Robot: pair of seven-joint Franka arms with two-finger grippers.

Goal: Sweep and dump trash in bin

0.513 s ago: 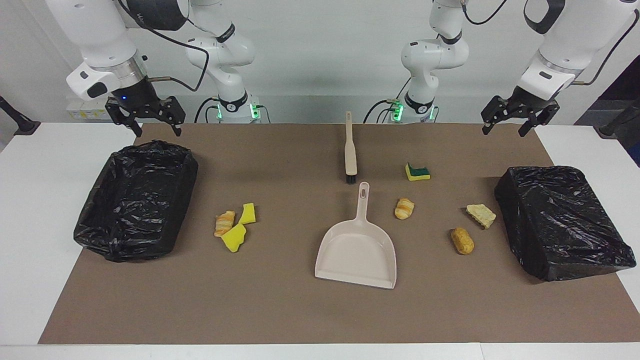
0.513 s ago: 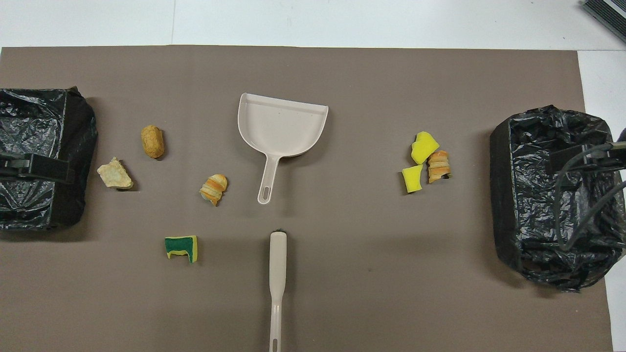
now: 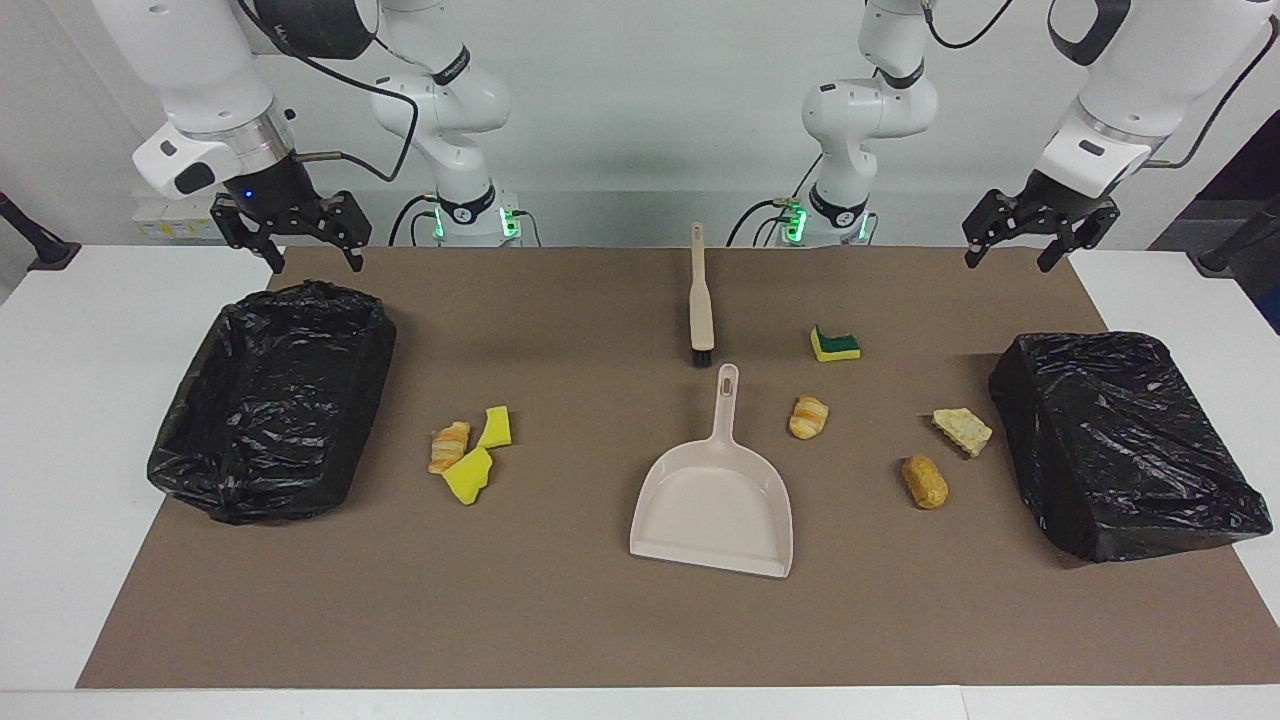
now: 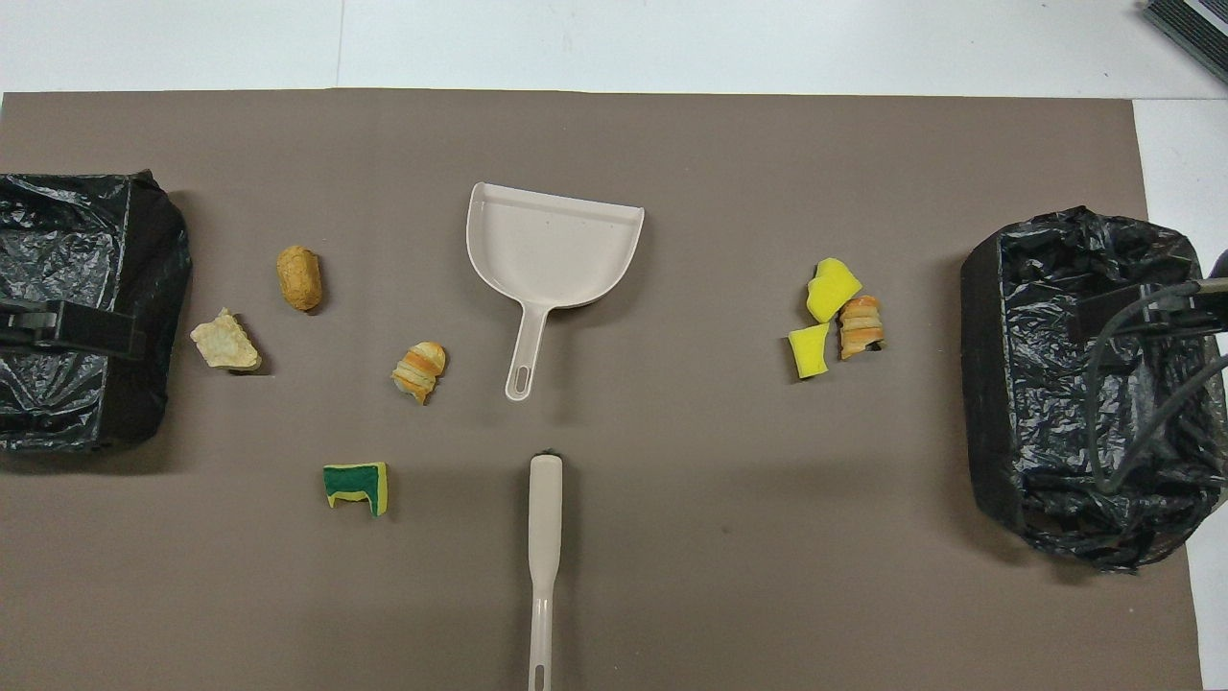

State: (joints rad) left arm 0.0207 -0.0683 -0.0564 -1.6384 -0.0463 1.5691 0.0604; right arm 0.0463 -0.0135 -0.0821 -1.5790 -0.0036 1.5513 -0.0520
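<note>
Sweeping suits you: trash [image 3: 808,416] is light, soft foam and toy pastry scattered on mat either side of dustpan [image 3: 712,506]. Grip brush [image 3: 701,298] by stiff handle. Left gripper [image 3: 1040,232], right gripper [image 3: 290,228] wait, fingers apart.

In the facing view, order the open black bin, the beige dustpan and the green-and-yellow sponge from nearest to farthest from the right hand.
1. Open black bin, just below the right hand.
2. Beige dustpan, mid-table.
3. Green-and-yellow sponge, toward the left arm's end.

Bright, even light; soft shadows
</note>
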